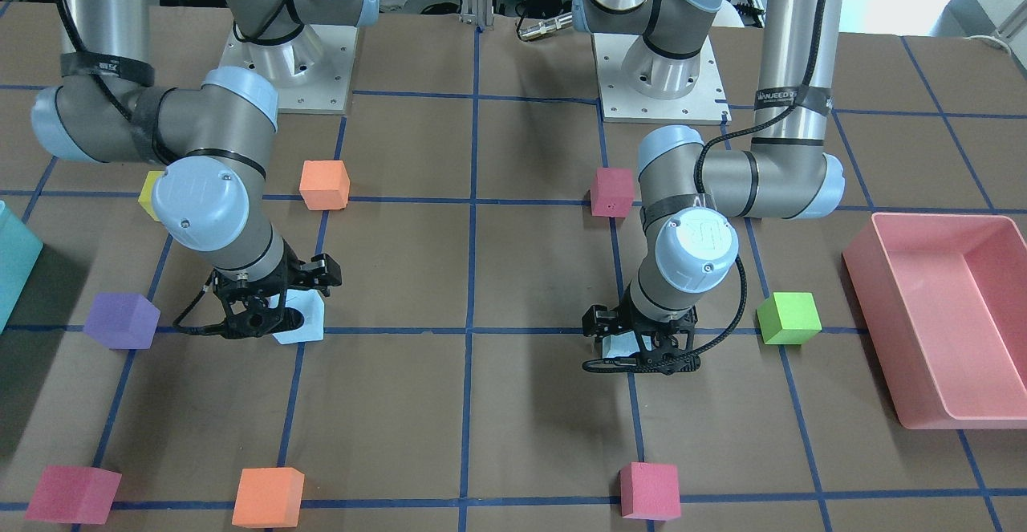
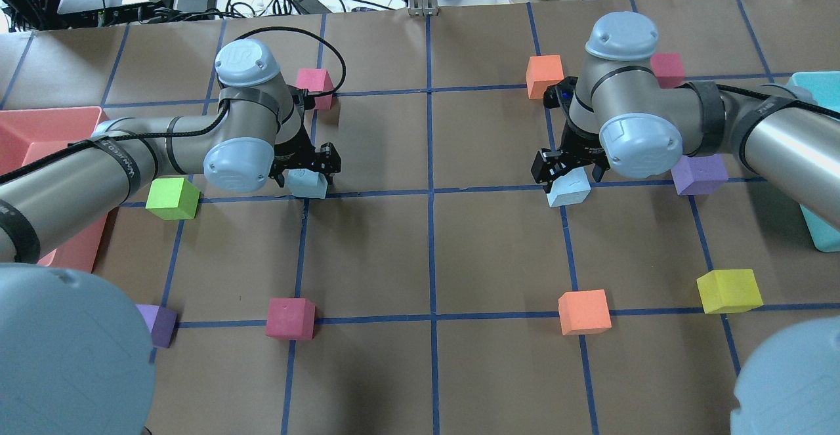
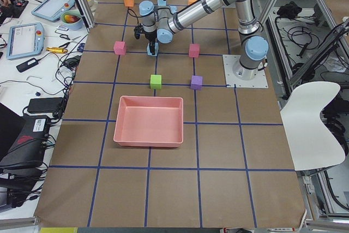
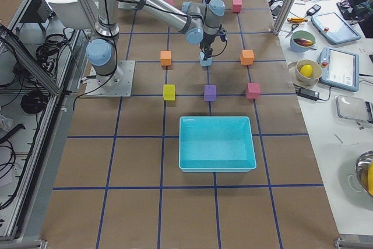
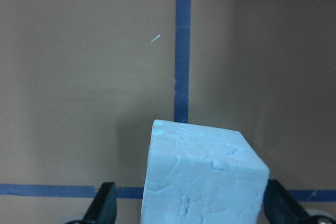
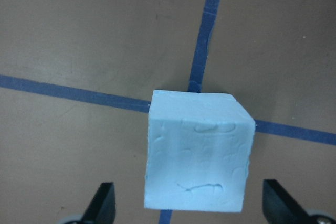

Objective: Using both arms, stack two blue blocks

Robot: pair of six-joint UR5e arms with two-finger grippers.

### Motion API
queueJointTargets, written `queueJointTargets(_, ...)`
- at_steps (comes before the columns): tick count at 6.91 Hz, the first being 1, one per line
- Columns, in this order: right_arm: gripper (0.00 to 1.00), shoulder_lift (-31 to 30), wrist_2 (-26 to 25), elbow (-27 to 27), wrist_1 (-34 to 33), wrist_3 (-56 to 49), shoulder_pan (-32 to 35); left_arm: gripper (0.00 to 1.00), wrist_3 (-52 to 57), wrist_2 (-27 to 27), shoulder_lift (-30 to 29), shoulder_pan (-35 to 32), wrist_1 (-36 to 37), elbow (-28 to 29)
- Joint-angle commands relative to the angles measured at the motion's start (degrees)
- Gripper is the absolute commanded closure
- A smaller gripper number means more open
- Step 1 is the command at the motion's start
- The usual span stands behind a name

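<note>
Early stage: the left blue block [image 2: 307, 184] sat at 9 o'clock of the bench [image 2: 367, 251] centre and the right blue block [image 2: 569, 190] at 3 o'clock, each between my left jaws or right jaws, open and gripping nothing; by my judgement, grasping, lifting and stacking were all left to do.

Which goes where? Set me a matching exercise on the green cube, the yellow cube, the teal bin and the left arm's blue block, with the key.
Things:
1. green cube
2. yellow cube
3. teal bin
4. left blue block

Places:
A. between the fingers of the left gripper
B. at the table's end on the robot's right
C. beside the pink bin
D. loose on the robot's right half, near its base

Pairs: 1-C, 2-D, 3-B, 4-A.
</note>
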Motion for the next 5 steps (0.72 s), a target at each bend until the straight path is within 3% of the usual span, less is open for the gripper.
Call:
queueJointTargets(1, 0.00, 2.34, -0.34, 0.04, -3.47, 0.14, 0.01, 0.04, 0.07, 0.00, -0.15, 0.00, 3.13, -0.77)
queueJointTargets(2, 0.01, 2.87, -0.34, 0.04, -3.48, 0.14, -0.07, 0.40, 0.24, -0.09, -0.15, 0.00, 5.50, -0.68)
queueJointTargets(3, 0.36, 3.31, -0.25, 0.04, -3.48, -0.55, -0.08, 0.59, 0.25, -0.43, -0.15, 0.00, 5.87, -0.51)
queueJointTargets(4, 0.92, 3.14, -0.34, 0.12, -2.44, -0.82, -0.25, 0.66, 0.25, -0.52, -0.15, 0.00, 5.79, -0.77)
queueJointTargets(5, 1.00, 2.88, -0.25, 0.12, -2.08, -0.74, -0.25, 0.66, 0.33, -0.09, 0.03, 0.09, 5.79, -0.60)
